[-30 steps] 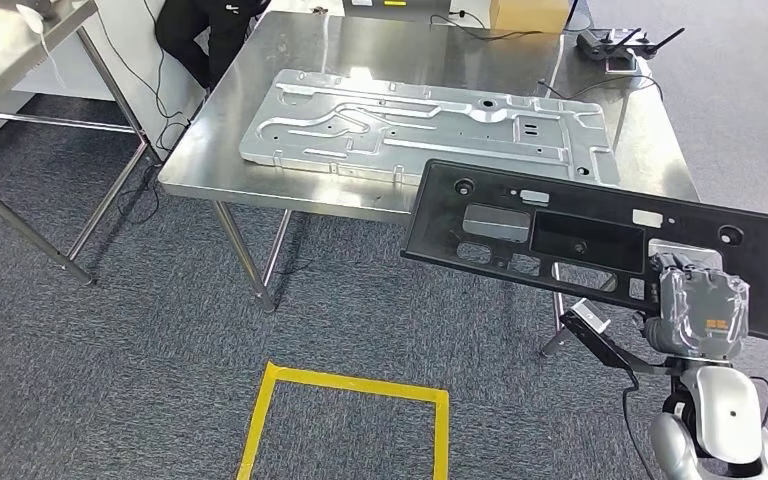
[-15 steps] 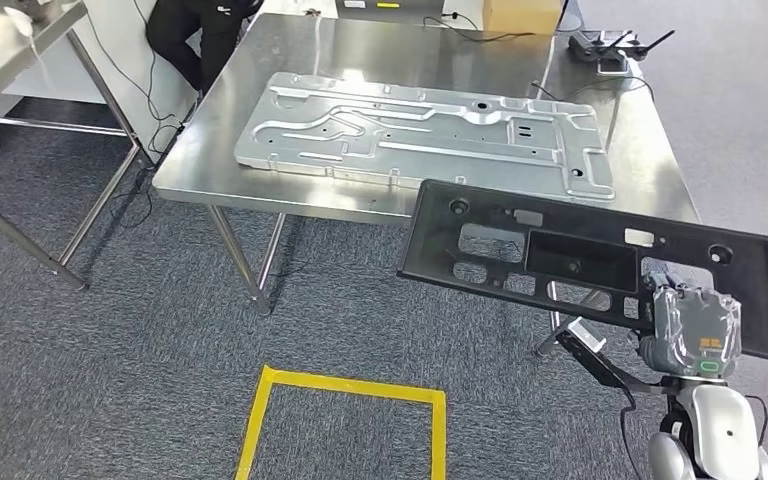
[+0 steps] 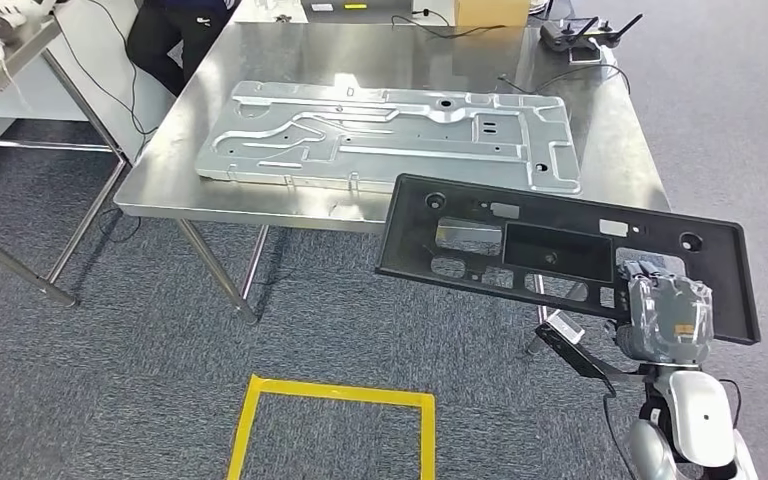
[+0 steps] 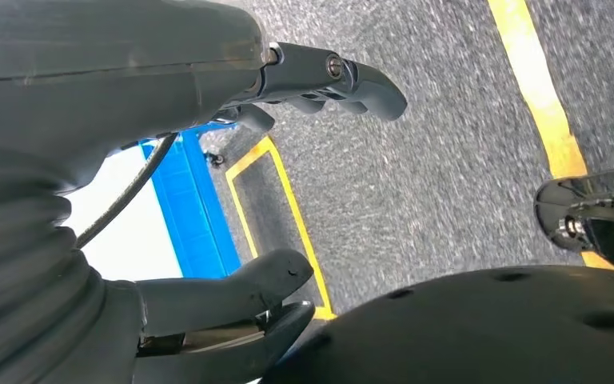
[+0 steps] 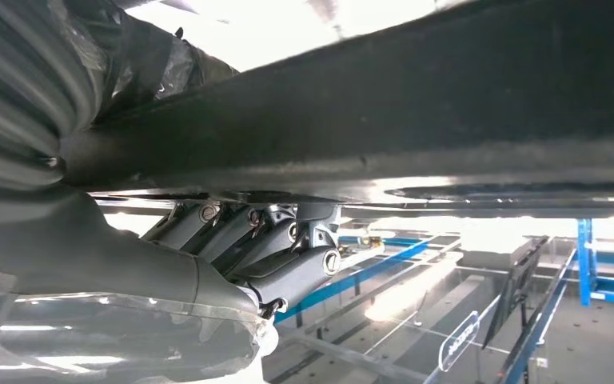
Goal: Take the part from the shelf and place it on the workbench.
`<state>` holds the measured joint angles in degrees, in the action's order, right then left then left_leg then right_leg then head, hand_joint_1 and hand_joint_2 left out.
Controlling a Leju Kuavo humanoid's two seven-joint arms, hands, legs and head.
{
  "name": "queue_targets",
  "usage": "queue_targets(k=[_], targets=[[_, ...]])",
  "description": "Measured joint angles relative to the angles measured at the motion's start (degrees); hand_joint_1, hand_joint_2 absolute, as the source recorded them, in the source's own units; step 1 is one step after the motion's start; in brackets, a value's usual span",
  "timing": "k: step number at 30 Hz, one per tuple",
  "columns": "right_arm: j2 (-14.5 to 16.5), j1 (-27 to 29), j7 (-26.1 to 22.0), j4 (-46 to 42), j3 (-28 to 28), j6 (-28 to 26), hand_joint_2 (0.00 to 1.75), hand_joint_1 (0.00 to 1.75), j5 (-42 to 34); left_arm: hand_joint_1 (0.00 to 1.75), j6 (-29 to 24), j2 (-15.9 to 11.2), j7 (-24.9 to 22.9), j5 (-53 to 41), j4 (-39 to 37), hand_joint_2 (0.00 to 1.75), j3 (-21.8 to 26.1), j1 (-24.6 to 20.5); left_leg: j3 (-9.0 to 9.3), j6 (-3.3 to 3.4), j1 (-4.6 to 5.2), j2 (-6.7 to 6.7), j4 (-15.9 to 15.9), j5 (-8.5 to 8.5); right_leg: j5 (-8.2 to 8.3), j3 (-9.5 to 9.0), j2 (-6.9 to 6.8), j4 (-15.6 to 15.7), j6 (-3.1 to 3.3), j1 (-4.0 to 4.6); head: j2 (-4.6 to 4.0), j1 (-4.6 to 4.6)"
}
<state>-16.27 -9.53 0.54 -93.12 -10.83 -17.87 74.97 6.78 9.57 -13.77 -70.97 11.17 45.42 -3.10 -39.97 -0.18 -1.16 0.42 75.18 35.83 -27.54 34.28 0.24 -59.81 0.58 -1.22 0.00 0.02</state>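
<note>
My right hand grips a long black plastic panel near its right end and holds it flat in the air in front of the steel workbench. The panel's far edge overlaps the bench's near right corner in the head view. From the right wrist view the panel's dark underside runs above my fingers, which press up against it. My left hand hangs over the carpet with its fingers apart and nothing in it.
A large silver stamped metal plate lies across the workbench. A remote controller, cables and a cardboard box sit at the bench's far edge. A second table stands at the left. Yellow floor tape marks a square on the carpet.
The whole view has shifted: the bench and plate now sit further left and lower in the picture. The panel in my right hand has drifted left and slightly down with it.
</note>
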Motion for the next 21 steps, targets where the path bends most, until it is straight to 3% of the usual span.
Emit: queue_targets(k=[1, 2, 4, 5, 8, 11, 12, 14, 15, 16, 17, 19, 21], targets=[[0.12, -0.08, -0.02, 0.1, -0.21, 0.09, 1.75, 1.69, 0.0, 0.0, 0.01, 0.0, 0.0, 0.0, 0.0, 1.75, 0.0, 0.05, -0.53, 0.35, 0.13, -0.03, -0.01, -1.18, -0.24, -0.32, 0.07, -0.02, 0.18, 0.31, 0.0, 0.0], [0.2, -0.16, -0.03, 0.19, -0.41, 0.15, 1.75, 1.69, 0.0, 0.0, 0.02, 0.0, 0.0, 0.0, 0.0, 1.75, 0.0, 0.1, -0.01, 0.84, 0.33, -0.09, -2.19, -3.38, -0.51, -0.74, 0.19, -0.03, 0.28, 0.59, 0.0, 0.0], [0.34, -0.38, -0.06, 0.27, -0.77, 0.2, 1.75, 1.69, 0.0, 0.0, 0.04, -0.05, -0.01, -0.03, 0.0, 1.75, 0.01, 0.17, 2.72, 2.17, 0.87, -0.45, -9.59, -8.14, -1.11, -1.57, 0.36, -0.01, 0.29, 1.0, 0.0, 0.03], [0.39, -0.62, -0.05, 0.32, -0.94, 0.22, 1.75, 1.69, 0.0, 0.0, 0.04, -0.09, -0.01, -0.08, 0.0, 1.75, 0.01, 0.2, 3.9, 2.67, 1.15, -0.64, -12.56, -9.38, -1.36, -1.75, 0.48, -0.02, 0.15, 1.13, 0.0, 0.03], [0.62, -1.29, -0.02, 0.53, -1.39, 0.29, 1.75, 1.69, -0.03, 0.0, 0.04, -0.16, -0.01, -0.16, 0.0, 1.75, 0.04, 0.25, 4.94, 3.1, 1.65, -0.78, -15.3, -9.7, -1.46, -1.73, 0.69, 0.3, -0.65, 0.88, 0.0, 0.02], [0.79, -2.1, -0.11, 0.71, -2.22, 0.45, 1.75, 1.69, -0.2, 0.0, 0.04, -0.07, 0.01, -0.28, 0.0, 1.75, 0.07, 0.14, 6.04, 3.29, 1.08, -0.62, -16.97, -10.17, -2.46, -1.37, 0.38, -0.86, -1.44, 0.78, 0.0, 0.08], [0.82, -2.53, -0.13, 0.8, -2.61, 0.52, 1.75, 1.69, -0.33, 0.0, 0.05, -0.03, 0.02, -0.35, 0.0, 1.75, 0.07, 0.06, 6.45, 3.37, 0.9, -0.56, -17.41, -10.24, -3.5, -0.42, 0.23, -2.88, -1.67, 0.72, 0.0, 0.12], [0.91, -3.42, -0.1, 1.09, -3.64, 0.68, 1.75, 1.69, -0.63, 0.0, 0.12, 0.05, 0.03, -0.53, 0.0, 1.75, 0.08, -0.08, 6.91, 3.47, 0.9, -0.49, -17.63, -9.99, -6.04, 3.34, 0.09, -9.55, -2.12, 0.48, 0.0, 0.16], [0.97, -3.79, -0.07, 1.26, -4.2, 0.83, 1.75, 1.69, -0.72, 0.0, 0.17, 0.1, 0.04, -0.67, 0.0, 1.75, 0.08, -0.11, 7.11, 3.47, 0.89, -0.47, -17.59, -9.78, -6.46, 5.07, 0.07, -12.16, -2.33, 0.33, 0.0, 0.16], [1.04, -4.21, -0.07, 1.45, -4.77, 1.06, 1.75, 1.69, -0.8, 0.0, 0.21, 0.15, 0.05, -0.81, 0.0, 1.75, 0.09, -0.11, 7.37, 3.41, 0.86, -0.46, -17.53, -9.51, -5.96, 6.17, 0.03, -13.36, -2.51, 0.16, 0.0, 0.16], [1.13, -4.74, -0.08, 1.62, -5.31, 1.37, 1.75, 1.69, -0.88, 0.0, 0.25, 0.19, 0.07, -0.94, 0.0, 1.75, 0.09, -0.12, 7.67, 3.32, 0.81, -0.46, -17.4, -9.2, -4.32, 6.19, -0.04, -12.42, -2.64, -0.01, 0.0, 0.17], [1.31, -6.21, -0.12, 1.8, -6.15, 2.08, 1.75, 1.69, -1.08, 0.0, 0.29, 0.25, 0.1, -1.14, 0.0, 1.75, 0.09, -0.11, 8.25, 2.98, 0.71, -0.49, -17.01, -8.45, 0.03, 3.76, -0.3, -6.1, -2.72, -0.24, 0.0, 0.17], [1.6, -8.14, -0.14, 2.03, -7.0, 2.78, 1.75, 1.69, -1.21, 0.0, 0.3, 0.28, 0.14, -1.27, 0.0, 1.75, 0.09, -0.18, 8.32, 2.36, 0.85, -0.51, -16.5, -7.84, 1.85, 1.72, -0.44, -1.16, -2.43, 0.0, 0.0, 0.16]])
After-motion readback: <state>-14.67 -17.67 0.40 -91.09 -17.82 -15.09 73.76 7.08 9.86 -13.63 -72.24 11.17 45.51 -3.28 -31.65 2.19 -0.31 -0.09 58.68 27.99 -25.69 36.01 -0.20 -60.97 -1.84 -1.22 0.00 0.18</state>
